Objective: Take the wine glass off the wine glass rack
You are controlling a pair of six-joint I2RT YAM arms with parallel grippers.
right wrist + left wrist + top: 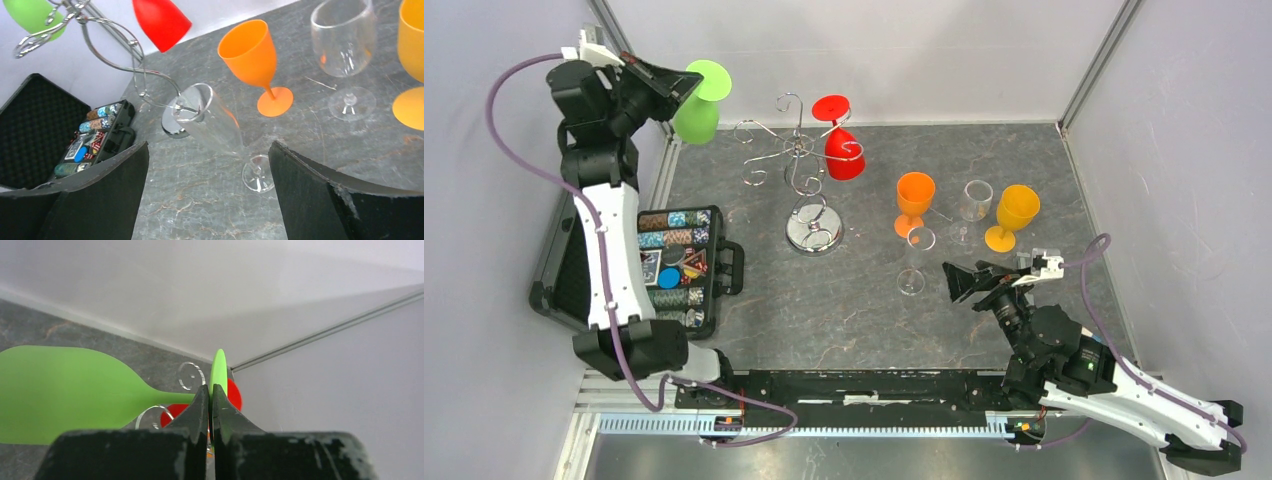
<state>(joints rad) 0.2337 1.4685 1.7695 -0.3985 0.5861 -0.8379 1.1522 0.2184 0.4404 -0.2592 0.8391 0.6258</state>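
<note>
A green wine glass [696,116] hangs to the left of the wine glass rack [814,232], up by the far-left corner, with the left gripper [686,88] clamped on its round foot. A red glass [844,155] hangs bowl-down from a curled arm of the chrome stand at mid-table. To the right, the right gripper [951,283] sits low, fingers spread wide, facing a clear flute [912,262] among orange and clear glasses.

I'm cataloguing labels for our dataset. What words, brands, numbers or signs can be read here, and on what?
None can be read in any view.
Contents of the open black case: coloured patterns, too small and blurred to read.
The green wine glass in the left claw: no print visible.
The wine glass rack: no print visible.
</note>
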